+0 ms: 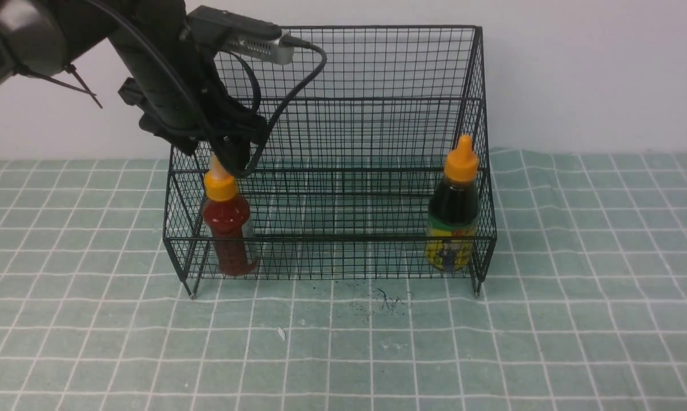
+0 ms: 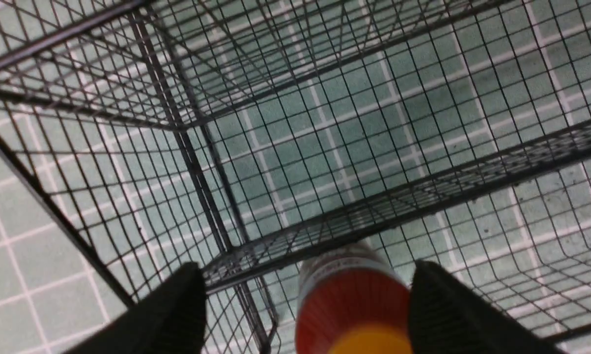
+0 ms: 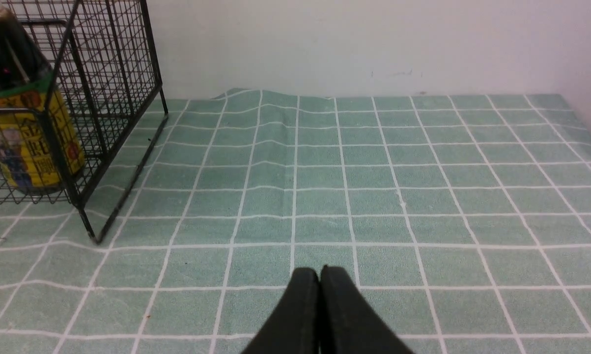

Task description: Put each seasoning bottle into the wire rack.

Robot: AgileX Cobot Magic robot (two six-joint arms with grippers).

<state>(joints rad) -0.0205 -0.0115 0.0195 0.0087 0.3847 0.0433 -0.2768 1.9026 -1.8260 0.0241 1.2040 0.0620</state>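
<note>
Both bottles stand upright in the rack [image 1: 343, 171]: the red one [image 1: 227, 228] in its front left corner, the dark one [image 1: 453, 220] in its front right corner. The left gripper [image 2: 307, 300] hangs over the red bottle, fingers [image 2: 177, 309] wide either side of it, seemingly not touching. The right gripper [image 3: 320, 282] hovers over the surface [image 3: 423, 196], fingers pressed together, empty.

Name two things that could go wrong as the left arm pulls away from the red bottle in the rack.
The open left gripper straddles the red-sauce bottle; a sideways exit might knock the slim bottle over. Its cable hangs by the wire rack and might snag the mesh, dragging the rack and the dark-sauce bottle.
</note>
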